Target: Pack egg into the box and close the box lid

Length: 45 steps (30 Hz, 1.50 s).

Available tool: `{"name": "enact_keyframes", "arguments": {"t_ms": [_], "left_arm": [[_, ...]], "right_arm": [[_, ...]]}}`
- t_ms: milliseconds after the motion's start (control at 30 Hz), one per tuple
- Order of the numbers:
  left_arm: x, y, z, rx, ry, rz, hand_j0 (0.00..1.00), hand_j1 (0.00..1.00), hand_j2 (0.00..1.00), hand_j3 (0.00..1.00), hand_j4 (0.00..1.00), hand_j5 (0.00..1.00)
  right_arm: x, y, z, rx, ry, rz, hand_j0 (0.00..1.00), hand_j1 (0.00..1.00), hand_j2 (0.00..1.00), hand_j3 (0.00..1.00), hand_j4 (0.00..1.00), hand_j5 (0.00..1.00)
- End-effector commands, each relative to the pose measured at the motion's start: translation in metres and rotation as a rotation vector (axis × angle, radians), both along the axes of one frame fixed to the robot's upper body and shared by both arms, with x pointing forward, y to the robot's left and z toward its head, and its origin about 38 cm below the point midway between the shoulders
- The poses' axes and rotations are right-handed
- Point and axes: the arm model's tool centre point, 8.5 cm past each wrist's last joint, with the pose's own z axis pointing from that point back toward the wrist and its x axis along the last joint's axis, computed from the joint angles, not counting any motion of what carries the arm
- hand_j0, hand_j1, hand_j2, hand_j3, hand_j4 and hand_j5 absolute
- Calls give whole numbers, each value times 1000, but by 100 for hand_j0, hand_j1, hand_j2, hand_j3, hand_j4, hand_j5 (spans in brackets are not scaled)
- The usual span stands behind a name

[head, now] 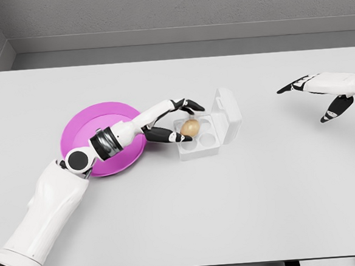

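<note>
Left hand: my white left hand with black fingers (173, 118) reaches over the round magenta plate (80, 130) to the box, fingers spread around the egg; whether they touch it I cannot tell.
Egg: the small tan egg (190, 128) is between my left hand's fingers over the left side of the box.
Box: the white plastic four-cup egg box (211, 140) stands just right of the plate, its lid (228, 111) raised open on the far right side.
Right hand: my white right hand (321, 92) hovers at the right edge, fingers loosely spread, holding nothing.
Table: the plain white table (232, 214) carries plate and box.
</note>
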Motion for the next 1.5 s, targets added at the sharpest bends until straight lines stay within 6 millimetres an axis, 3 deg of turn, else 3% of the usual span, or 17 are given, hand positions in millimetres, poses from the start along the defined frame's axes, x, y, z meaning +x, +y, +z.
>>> {"name": "enact_keyframes", "arguments": {"t_ms": [0,233,333,400,433,533,600,733,800,900,1033,1467], "left_arm": [[1,0,2,-8,1,2,84,84,84,84,84,84],[3,9,3,-22,1,29,84,84,84,84,84,84],[9,16,17,-72,-14,51,84,84,84,84,84,84],[9,24,24,-75,-32,49,100,100,100,100,100,100],[6,32,41,-59,-86,32,100,100,100,100,100,100],[-6,86,87,35,-209,16,100,100,100,100,100,100],[-21,135,116,180,-286,24,100,100,100,100,100,100],[-35,182,121,361,-270,36,100,100,100,100,100,100],[-40,185,109,390,-237,22,100,100,100,100,100,100],[-40,185,107,394,-233,19,100,100,100,100,100,100],[-40,184,107,392,-233,19,100,100,100,100,100,100],[-39,182,106,389,-234,18,100,100,100,100,100,100]], "right_arm": [[0,0,1,7,-1,-4,100,100,100,100,100,100],[0,0,1,6,-1,-2,100,100,100,100,100,100],[0,1,1,6,-2,0,100,100,100,100,100,100],[0,1,1,6,-2,0,100,100,100,100,100,100],[1,1,3,7,-6,1,100,100,100,100,100,100],[1,3,2,10,-6,4,100,100,100,100,100,100],[1,18,9,21,-28,46,100,100,100,100,100,100],[-4,22,-4,22,0,57,100,100,100,100,100,100],[-6,25,-7,24,5,66,100,100,100,100,100,100],[-2,49,-14,60,7,104,100,100,100,100,100,100],[-3,63,-13,73,-1,139,100,100,100,100,100,100],[-14,89,-6,65,-18,236,100,100,100,100,100,100]]}}
